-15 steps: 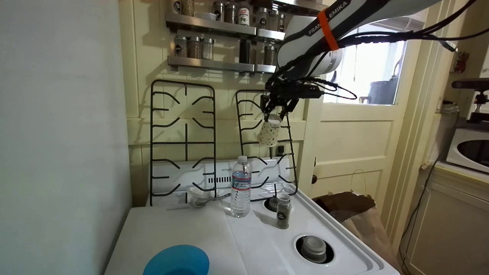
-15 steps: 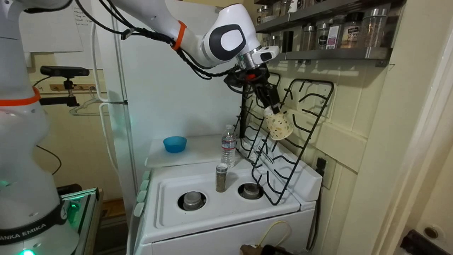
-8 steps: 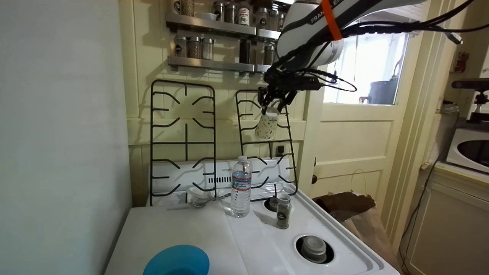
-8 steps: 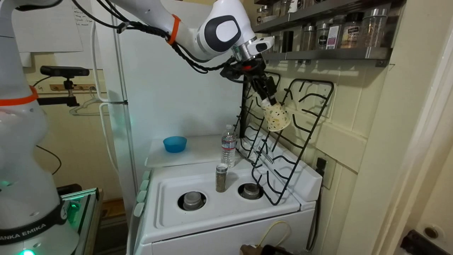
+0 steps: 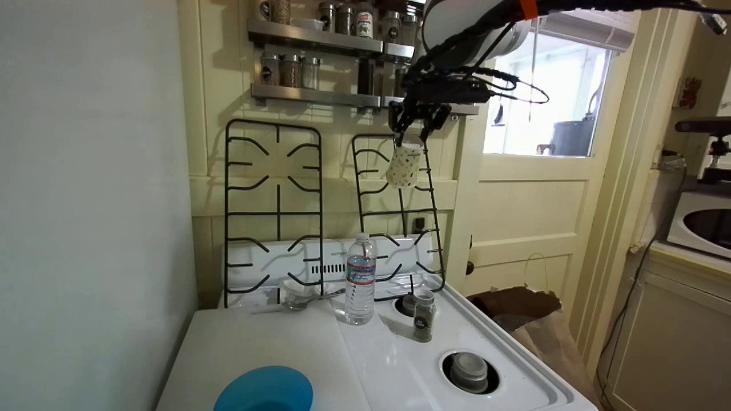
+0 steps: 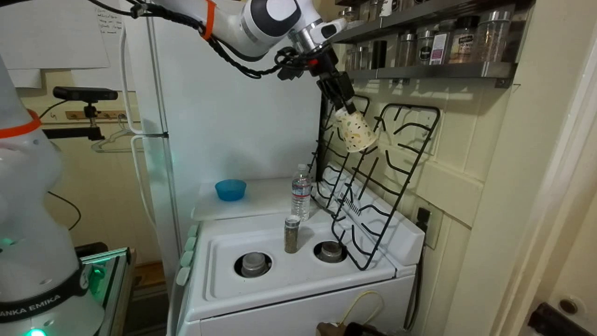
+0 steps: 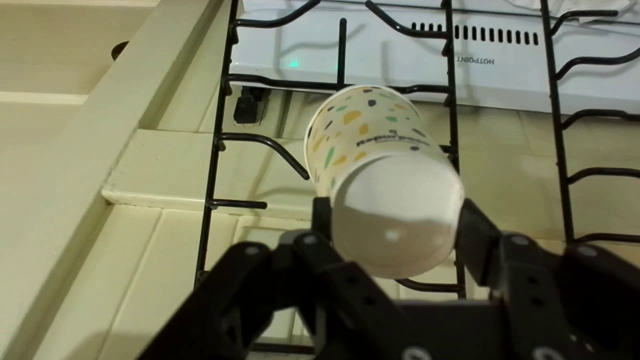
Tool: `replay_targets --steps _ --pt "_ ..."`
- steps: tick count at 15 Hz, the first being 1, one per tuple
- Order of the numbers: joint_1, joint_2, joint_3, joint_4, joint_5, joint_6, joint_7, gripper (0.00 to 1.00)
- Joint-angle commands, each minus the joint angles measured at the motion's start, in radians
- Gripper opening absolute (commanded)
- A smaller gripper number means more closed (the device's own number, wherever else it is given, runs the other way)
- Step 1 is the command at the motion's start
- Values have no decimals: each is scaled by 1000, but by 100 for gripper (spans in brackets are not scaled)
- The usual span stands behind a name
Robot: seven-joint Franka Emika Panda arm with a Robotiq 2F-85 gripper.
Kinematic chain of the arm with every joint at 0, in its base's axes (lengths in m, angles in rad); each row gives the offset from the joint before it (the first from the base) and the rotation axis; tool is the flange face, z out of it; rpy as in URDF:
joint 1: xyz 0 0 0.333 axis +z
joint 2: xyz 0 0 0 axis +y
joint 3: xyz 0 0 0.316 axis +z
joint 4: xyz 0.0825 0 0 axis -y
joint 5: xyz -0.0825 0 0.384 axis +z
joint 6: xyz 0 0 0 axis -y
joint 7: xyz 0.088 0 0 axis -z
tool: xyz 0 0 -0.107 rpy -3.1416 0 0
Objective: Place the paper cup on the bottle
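The paper cup [image 5: 404, 168] is cream with coloured specks. It also shows in an exterior view [image 6: 357, 132] and in the wrist view [image 7: 367, 122]. My gripper [image 5: 411, 140] is shut on its narrow base end, one finger on each side. The cup is tilted, its wide end pointing down and away from the gripper. The clear bottle [image 5: 360, 285] with a white cap and label band stands upright on the stove, also seen in an exterior view [image 6: 301, 193]. The cup is well above the bottle and off to one side, apart from it. The bottle is not in the wrist view.
A spice jar [image 5: 423, 317] stands near the bottle. A blue bowl [image 6: 231, 191] sits on the white board. Black grates [image 5: 257, 213] lean against the wall behind the stove, close to the cup. A shelf [image 6: 447, 71] with jars hangs above. A spoon [image 5: 297, 304] lies behind the bottle.
My gripper and the cup have risen, and in an exterior view they have also shifted left, away from the wall. The cup has stayed held. The bottle has not moved.
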Motion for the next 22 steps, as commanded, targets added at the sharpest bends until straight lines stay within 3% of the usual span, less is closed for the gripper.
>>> replay_targets --steps 1,5,8,13,22 --pt "31 -84 14 -57 131 -85 -86 37" --pt "83 -121 -4 -91 419 -169 -295 37" --pt "91 -87 -22 -63 554 -269 -395 37" --pt "60 -9 -23 -43 505 -282 -364 37" --pt "70 97 16 18 449 -279 -405 37"
